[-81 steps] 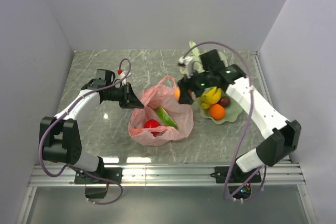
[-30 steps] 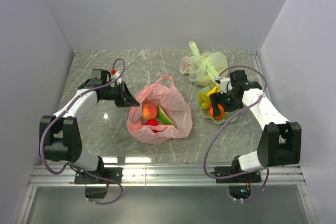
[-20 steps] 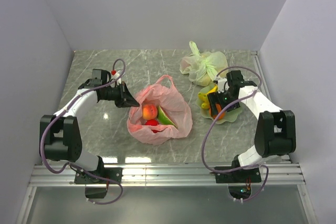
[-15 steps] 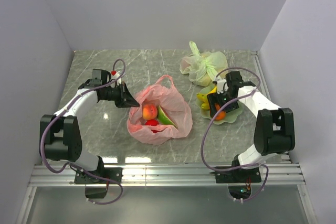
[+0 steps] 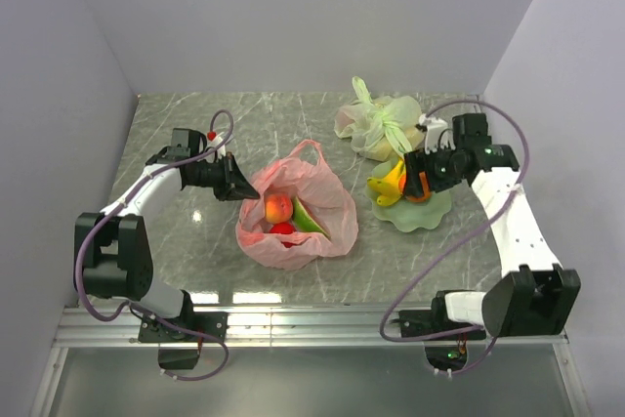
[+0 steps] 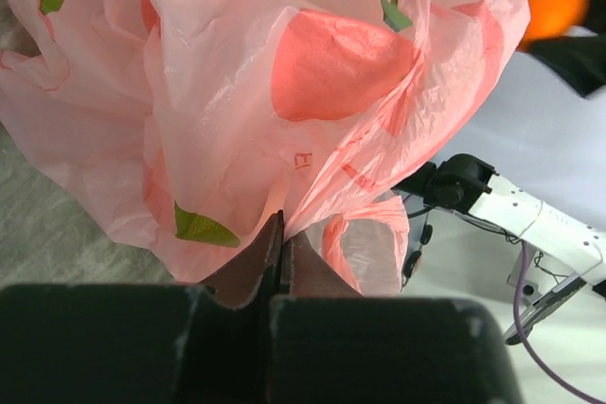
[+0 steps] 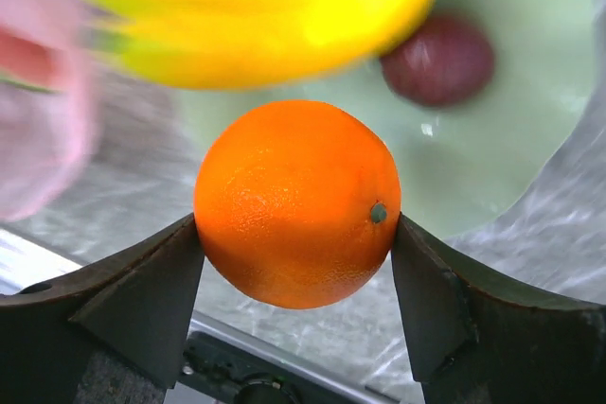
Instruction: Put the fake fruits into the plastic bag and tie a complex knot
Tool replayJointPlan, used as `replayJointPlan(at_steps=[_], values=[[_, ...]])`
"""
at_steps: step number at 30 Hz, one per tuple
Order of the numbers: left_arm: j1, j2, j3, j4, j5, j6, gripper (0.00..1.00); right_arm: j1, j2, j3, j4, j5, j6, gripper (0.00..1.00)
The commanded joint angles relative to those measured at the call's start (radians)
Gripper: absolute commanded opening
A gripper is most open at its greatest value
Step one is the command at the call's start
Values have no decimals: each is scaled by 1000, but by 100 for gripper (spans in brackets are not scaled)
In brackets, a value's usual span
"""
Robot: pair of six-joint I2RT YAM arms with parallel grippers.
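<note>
Above the plate [image 5: 435, 216], right gripper [image 5: 422, 181] clamps the orange [image 7: 295, 203] (left gripper [image 6: 281, 236] pinches the plastic bag [image 6: 237, 92])

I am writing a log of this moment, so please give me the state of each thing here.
plastic bag: mouth open, lying on table
left claw: shut on the bag's rim
right claw: shut on orange
orange: gripped, over plate
bananas: lying on plate
peach: inside plastic bag
green piece: inside plastic bag
small red fruit: inside plastic bag
knotted green bag: tied shut
</note>
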Motion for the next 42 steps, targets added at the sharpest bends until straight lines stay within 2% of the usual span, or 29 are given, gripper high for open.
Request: replayJointPlan(at_steps=[1,4,5,10,16,21,23,24,28,30,32,33,34,35,37,42], values=[[4,2,68,-8,16,7,0,26,-39,139,-120,-179,-38,51],[4,15,95,-19,22,10,1,138,-6,197,-129,-254,2,46],[4,16,97,-17,24,9,0,223,0,203,-82,-256,42,45],[4,33,115,-20,47,12,1,454,66,261,116,-205,155,45],[4,39,112,-11,80,21,1,656,290,383,214,-115,201,44],[5,47,108,-11,110,27,1,717,482,487,233,-60,244,36],[5,50,112,-19,126,32,1,721,581,524,287,44,298,36],[5,50,112,-19,126,32,0,721,582,524,288,45,298,36],[5,58,112,-14,140,29,1,723,551,437,459,329,396,38],[7,59,109,-11,139,29,1,723,537,404,506,387,427,38],[7,67,111,-13,136,30,0,727,533,386,530,451,444,51],[7,70,112,-13,136,29,1,730,533,384,529,463,447,63],[5,77,117,-13,134,27,0,729,534,386,523,468,454,87],[7,78,117,-13,134,27,1,730,537,384,518,468,458,96],[7,84,126,-17,128,32,0,730,533,384,494,412,452,98],[7,87,131,-23,125,36,2,729,400,331,423,137,387,99]])
